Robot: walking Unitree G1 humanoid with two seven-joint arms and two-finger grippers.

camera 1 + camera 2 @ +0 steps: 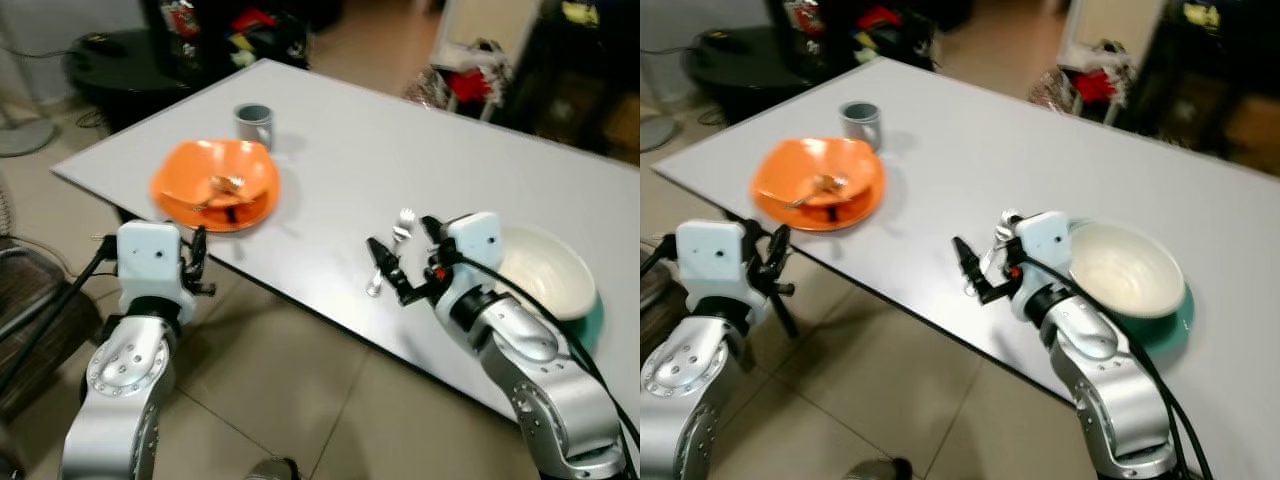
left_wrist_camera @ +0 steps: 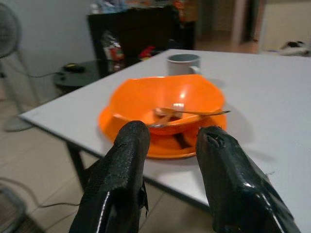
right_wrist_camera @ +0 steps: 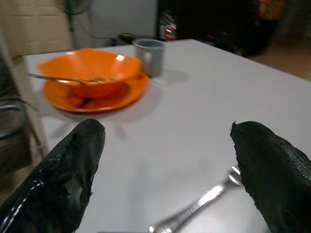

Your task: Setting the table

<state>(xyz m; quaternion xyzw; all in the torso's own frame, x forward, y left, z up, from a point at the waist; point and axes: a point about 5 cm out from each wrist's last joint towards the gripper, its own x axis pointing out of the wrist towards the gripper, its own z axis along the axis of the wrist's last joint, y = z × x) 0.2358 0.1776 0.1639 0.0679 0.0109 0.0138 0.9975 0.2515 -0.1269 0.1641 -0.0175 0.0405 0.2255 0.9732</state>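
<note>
An orange bowl [image 1: 215, 172] with a metal utensil [image 1: 226, 186] in it rests on an orange plate [image 1: 238, 221] near the white table's [image 1: 400, 140] front left edge. Behind them stands a grey mug [image 1: 254, 124]. My left gripper [image 1: 198, 263] hovers off the table edge just in front of the plate, its fingers [image 2: 127, 160] open by a narrow gap. A silver fork [image 1: 398, 232] lies on the table at centre right. Over it, my right gripper [image 1: 397, 236] is wide open, with nothing between its fingers. A white bowl [image 1: 545, 270] on a teal plate [image 1: 594, 316] sits just right of that wrist.
A black round side table [image 1: 120, 62] and a fan base [image 1: 20, 135] stand at the back left. A dark chair [image 1: 30, 300] is beside my left arm. Cluttered shelves and bags line the far wall. Tiled floor lies below the table's front edge.
</note>
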